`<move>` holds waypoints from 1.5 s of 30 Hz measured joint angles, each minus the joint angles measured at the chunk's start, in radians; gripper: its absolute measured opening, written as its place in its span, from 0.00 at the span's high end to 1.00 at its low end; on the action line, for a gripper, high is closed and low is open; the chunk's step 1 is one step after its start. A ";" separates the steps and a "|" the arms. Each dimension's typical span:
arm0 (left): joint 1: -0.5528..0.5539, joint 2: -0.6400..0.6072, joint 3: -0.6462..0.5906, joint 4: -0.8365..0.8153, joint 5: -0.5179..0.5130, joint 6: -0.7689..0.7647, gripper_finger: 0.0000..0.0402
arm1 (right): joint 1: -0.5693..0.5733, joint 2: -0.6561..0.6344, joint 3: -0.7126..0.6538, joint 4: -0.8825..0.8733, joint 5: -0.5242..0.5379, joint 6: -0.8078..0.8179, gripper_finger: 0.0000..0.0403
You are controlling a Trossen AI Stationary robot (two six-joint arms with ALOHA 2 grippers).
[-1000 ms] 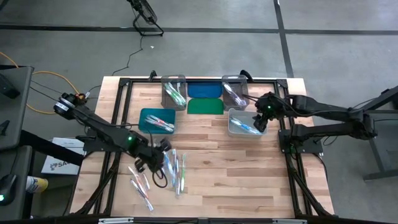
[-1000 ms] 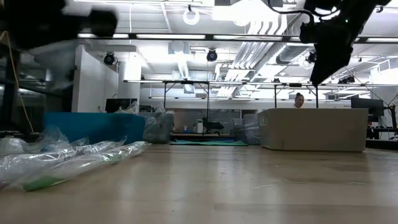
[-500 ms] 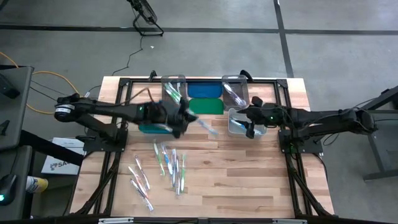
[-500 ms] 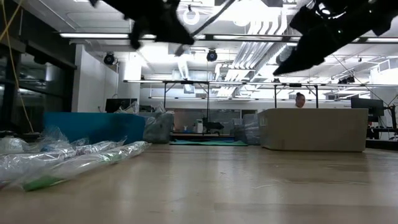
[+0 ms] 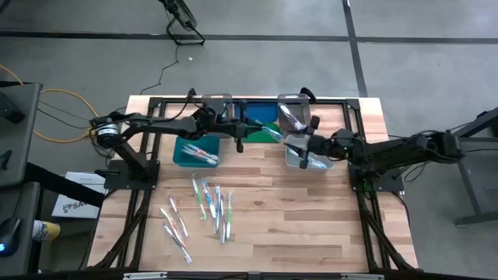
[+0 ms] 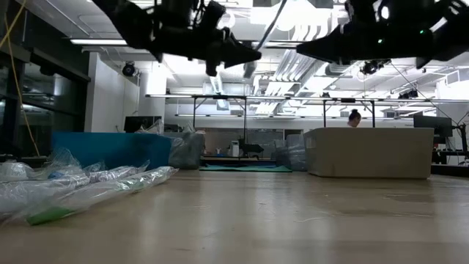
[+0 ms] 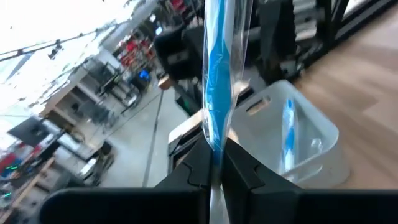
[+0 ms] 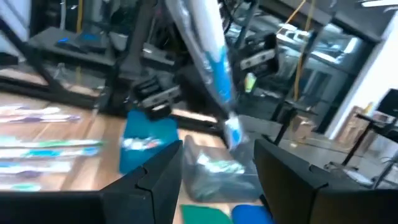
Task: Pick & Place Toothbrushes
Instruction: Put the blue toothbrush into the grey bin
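The left gripper [image 5: 240,128] is carrying one wrapped blue toothbrush [image 7: 217,87] across the back of the worktop [image 5: 311,225], its jaws closed on the lower end so that the brush sticks out toward the right arm; this looks like a handover in mid-air. The right gripper [image 5: 305,145] waits with jaws open above the clear bin [image 5: 294,162] on the right, and from its wrist the same brush hangs just ahead of its fingers [image 8: 155,180]. The next move seems to call for lining the brush up between those open jaws, closing them, then releasing on the left. Some of the other toothbrushes [image 5: 208,204] lie loose on the front of the worktop. Whether the brush tip already reaches between the right jaws is hard to make out.
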 joint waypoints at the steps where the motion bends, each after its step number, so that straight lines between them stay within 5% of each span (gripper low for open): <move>1: 0.003 0.017 0.000 0.030 0.021 -0.018 0.97 | -0.007 0.027 -0.001 0.037 0.001 0.000 0.52; 10: 0.001 0.091 0.002 0.136 0.051 -0.066 0.97 | -0.057 0.256 0.020 0.446 -0.125 -0.012 0.52; 14: 0.001 0.092 0.002 0.139 0.050 -0.068 0.97 | -0.066 0.328 0.096 0.422 -0.215 -0.010 0.52; 25: 0.001 0.092 0.002 0.128 0.047 -0.068 0.97 | -0.066 0.363 0.168 0.369 -0.186 -0.012 0.54; 41: 0.001 0.092 0.002 0.116 -0.028 -0.072 0.97 | -0.066 0.303 0.169 0.309 -0.184 -0.021 0.85; 45: 0.001 0.092 0.002 0.086 -0.035 -0.025 0.90 | -0.067 0.302 0.169 0.285 -0.163 -0.021 0.90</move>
